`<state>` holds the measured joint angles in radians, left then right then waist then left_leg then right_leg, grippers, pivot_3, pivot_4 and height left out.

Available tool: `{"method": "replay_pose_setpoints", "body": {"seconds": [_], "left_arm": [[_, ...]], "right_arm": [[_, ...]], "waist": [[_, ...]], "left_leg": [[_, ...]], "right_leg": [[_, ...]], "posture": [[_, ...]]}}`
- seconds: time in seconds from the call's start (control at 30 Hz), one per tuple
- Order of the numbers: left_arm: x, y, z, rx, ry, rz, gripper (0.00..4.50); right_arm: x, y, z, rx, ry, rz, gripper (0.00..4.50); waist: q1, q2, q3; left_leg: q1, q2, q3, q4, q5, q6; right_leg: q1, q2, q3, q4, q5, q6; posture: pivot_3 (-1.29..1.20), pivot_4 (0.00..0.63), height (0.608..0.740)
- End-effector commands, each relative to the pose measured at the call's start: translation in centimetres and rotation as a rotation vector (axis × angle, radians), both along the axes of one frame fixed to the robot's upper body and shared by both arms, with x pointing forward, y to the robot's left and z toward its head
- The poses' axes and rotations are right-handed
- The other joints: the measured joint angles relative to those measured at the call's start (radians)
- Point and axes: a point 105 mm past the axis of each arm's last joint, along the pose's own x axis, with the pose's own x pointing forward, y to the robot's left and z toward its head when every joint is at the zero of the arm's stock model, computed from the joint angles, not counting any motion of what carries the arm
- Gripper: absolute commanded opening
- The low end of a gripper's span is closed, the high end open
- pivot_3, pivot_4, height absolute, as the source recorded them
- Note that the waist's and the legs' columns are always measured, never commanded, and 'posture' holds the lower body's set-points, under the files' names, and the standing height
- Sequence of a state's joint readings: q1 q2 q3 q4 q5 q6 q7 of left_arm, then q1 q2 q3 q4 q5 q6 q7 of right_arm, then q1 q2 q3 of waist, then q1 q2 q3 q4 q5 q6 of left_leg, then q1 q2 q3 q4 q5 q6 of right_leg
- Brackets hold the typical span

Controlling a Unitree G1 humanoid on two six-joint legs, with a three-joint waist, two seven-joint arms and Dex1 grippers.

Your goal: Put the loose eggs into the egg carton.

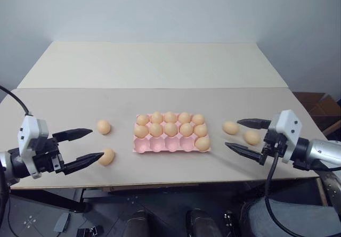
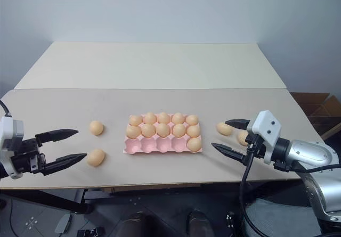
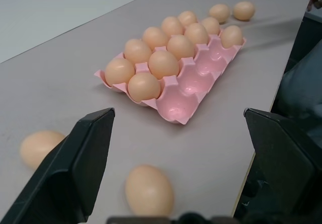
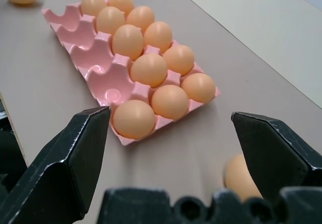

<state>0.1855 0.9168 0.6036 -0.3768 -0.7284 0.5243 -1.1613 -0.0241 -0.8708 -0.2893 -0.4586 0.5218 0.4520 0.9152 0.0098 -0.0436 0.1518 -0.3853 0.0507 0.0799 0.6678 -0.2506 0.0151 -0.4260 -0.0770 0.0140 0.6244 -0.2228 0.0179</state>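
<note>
Beige counter (image 1: pixel 160 96): egg carton (image 1: pixel 171 145) centred, near-row cups empty; loose eggs (image 1: pixel 103 127) wait either side. Left gripper (image 1: pixel 89 145), right gripper (image 1: pixel 242 136) both spread wide, empty. Next: close on nearest egg.

Egg carton (image 1: pixel 171 145) mid-table (image 1: pixel 160 66) — loose eggs (image 1: pixel 103 127) on both sides

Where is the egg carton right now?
In the left eye view, the pink egg carton sits mid-table near the front edge, between two loose eggs on the robot's left and two on its right.
</note>
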Motion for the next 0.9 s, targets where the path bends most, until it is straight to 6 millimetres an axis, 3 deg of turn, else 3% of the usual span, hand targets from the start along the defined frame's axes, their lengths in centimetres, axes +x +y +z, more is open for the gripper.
{"method": "replay_pose_setpoints", "body": {"seconds": [0.03, 0.17, 0.3, 0.73, 0.8, 0.9], "left_arm": [[0.7, 0.0, 1.2, 0.010, -0.081, 0.014, 4.48], [0.3, -0.5, 2.1, -0.048, -0.060, -0.009, 4.48], [-0.4, -1.1, 1.9, -0.029, -0.057, -0.077, 4.48], [-0.5, -2.6, 2.3, -0.031, -0.056, -0.173, 4.48], [-0.4, -2.6, 2.3, -0.027, -0.058, -0.173, 4.50], [-0.5, -2.6, 2.5, -0.013, -0.070, -0.170, 4.50]], "right_arm": [[-0.1, -0.8, 1.3, -0.026, -0.060, -0.014, 4.50], [0.1, -2.1, 0.7, -0.076, -0.032, -0.072, 4.50], [0.5, -3.9, -1.7, -0.186, 0.055, -0.158, 4.50], [5.6, -6.3, -7.3, -0.192, 0.230, -0.500, 4.50], [6.0, -6.8, -8.2, -0.210, 0.259, -0.540, 4.11], [6.3, -6.3, -6.5, -0.175, 0.191, -0.536, 3.23]], "waist": [[0.000, 0.000, 0.000], [0.001, 0.000, 0.000], [0.000, 0.000, 0.000], [-0.010, 0.000, 0.000], [-0.010, 0.000, 0.000], [-0.010, 0.000, 0.000]], "left_leg": [[0.000, 0.000, 0.000, 0.000, 0.000, 0.000], [0.000, 0.000, 0.000, 0.000, 0.000, 0.000], [0.000, 0.000, 0.001, 0.000, 0.000, 0.000], [0.000, 0.000, 0.001, 0.000, 0.000, 0.000], [-0.001, -0.001, 0.001, 0.000, 0.000, 0.000], [-0.002, -0.001, 0.001, 0.000, 0.000, 0.000]], "right_leg": [[0.000, 0.000, 0.000, 0.000, 0.000, 0.000], [0.000, 0.000, 0.000, 0.000, 0.000, 0.000], [0.000, 0.000, 0.000, 0.000, 0.000, 0.000], [-0.001, 0.000, 0.001, 0.000, 0.001, -0.002], [-0.002, 0.000, 0.001, 0.000, 0.002, -0.003], [-0.002, 0.000, 0.001, 0.000, 0.002, -0.002]], "posture": [[0.00, 0.150, 0.740], [0.00, 0.150, 0.740], [0.00, 0.150, 0.740], [0.00, 0.150, 0.740], [0.00, 0.150, 0.740], [0.00, 0.150, 0.740]]}}
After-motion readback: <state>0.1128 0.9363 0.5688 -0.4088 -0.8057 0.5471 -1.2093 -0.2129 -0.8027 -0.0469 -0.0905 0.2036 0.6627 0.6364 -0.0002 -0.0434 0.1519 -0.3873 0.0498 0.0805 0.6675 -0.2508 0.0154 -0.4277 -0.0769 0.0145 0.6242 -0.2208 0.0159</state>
